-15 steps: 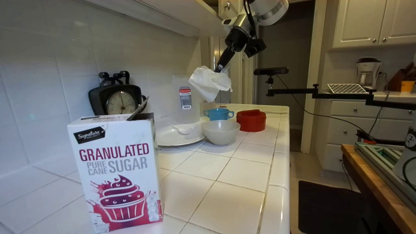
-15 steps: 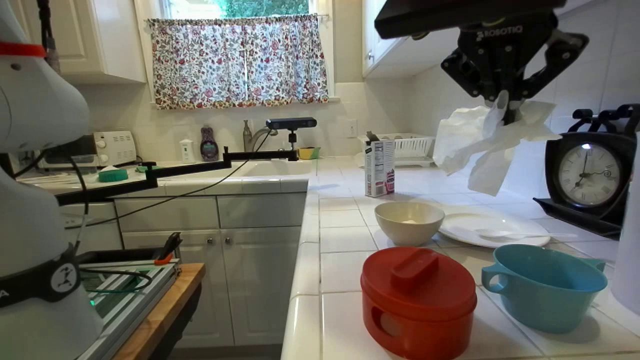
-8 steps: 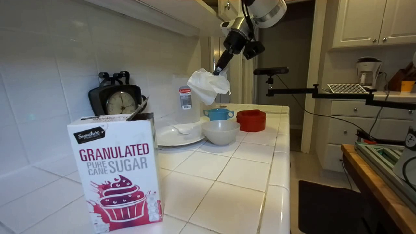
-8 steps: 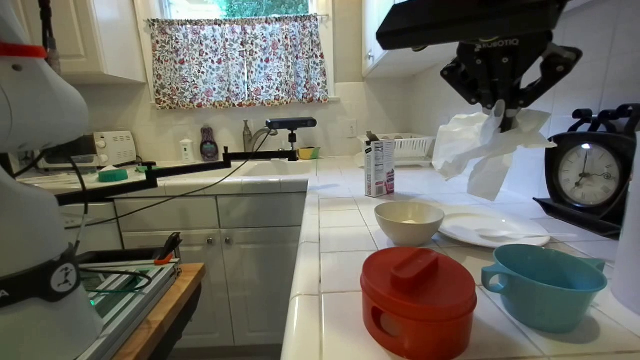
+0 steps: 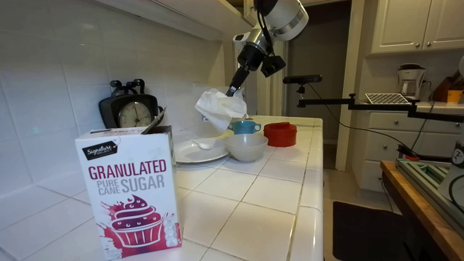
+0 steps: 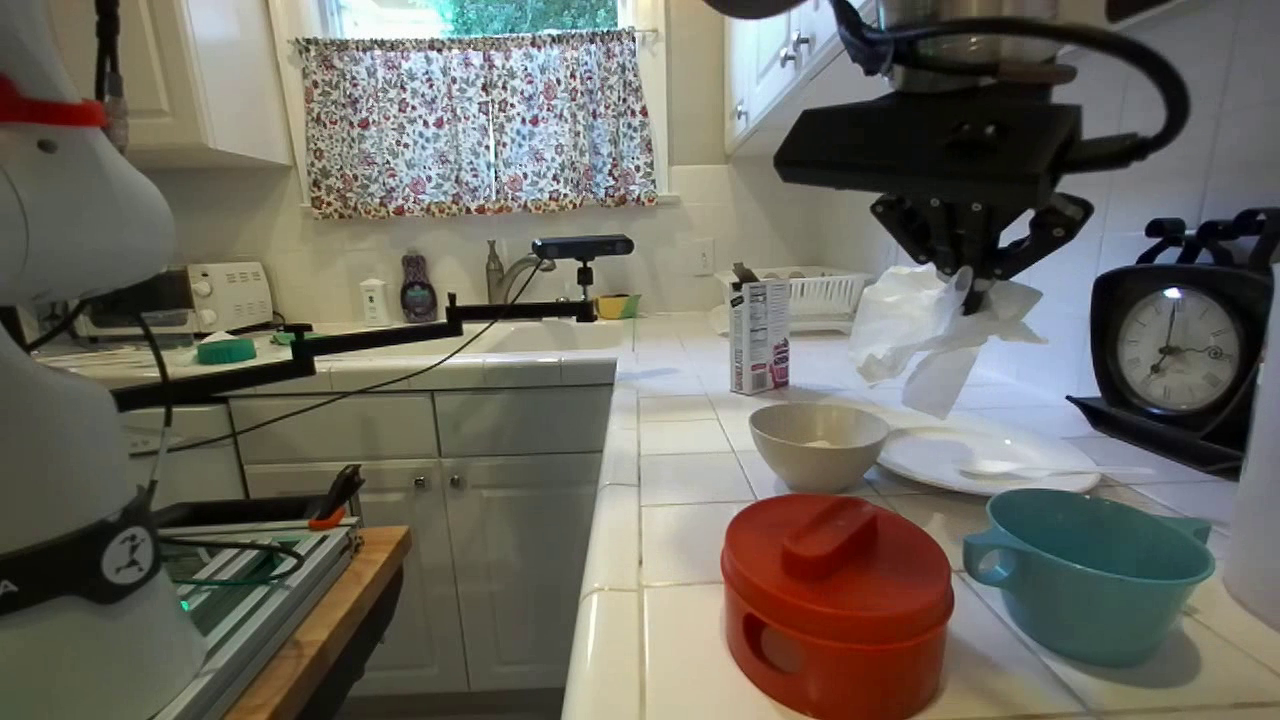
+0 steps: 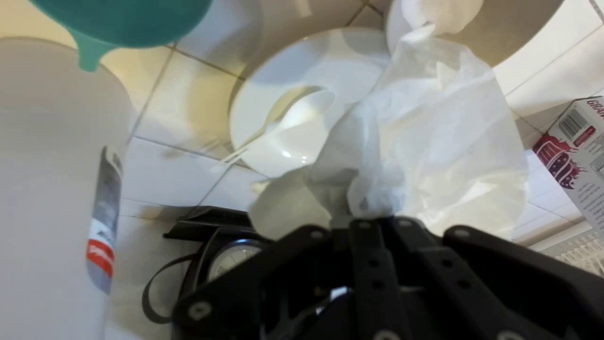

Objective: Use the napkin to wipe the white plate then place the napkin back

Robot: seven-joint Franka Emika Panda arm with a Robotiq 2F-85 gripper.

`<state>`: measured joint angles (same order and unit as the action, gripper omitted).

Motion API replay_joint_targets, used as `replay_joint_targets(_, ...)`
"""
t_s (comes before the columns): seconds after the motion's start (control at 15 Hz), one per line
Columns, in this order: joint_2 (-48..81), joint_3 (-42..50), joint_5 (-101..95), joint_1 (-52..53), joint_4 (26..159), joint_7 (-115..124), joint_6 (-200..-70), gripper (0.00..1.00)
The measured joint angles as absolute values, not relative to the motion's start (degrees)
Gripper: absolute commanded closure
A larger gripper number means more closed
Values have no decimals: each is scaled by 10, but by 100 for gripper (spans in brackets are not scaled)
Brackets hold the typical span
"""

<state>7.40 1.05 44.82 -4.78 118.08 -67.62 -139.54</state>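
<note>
White napkin (image 6: 897,322), crumpled, hung clamped in the gripper (image 6: 974,292), above and apart from the plate (image 6: 932,455), loose corner pointing down in both exterior views, its long axis lost in the folds.

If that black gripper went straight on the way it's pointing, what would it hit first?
Likely the round white plate, or the white spoon lying on it, with the crumpled white paper napkin held in the black gripper still hanging clear above; exact depth is unclear.
</note>
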Motion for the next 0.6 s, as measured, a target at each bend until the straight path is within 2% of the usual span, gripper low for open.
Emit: replay_joint_targets(0.6,187,-23,449,-47,1088,-675,-1415,100)
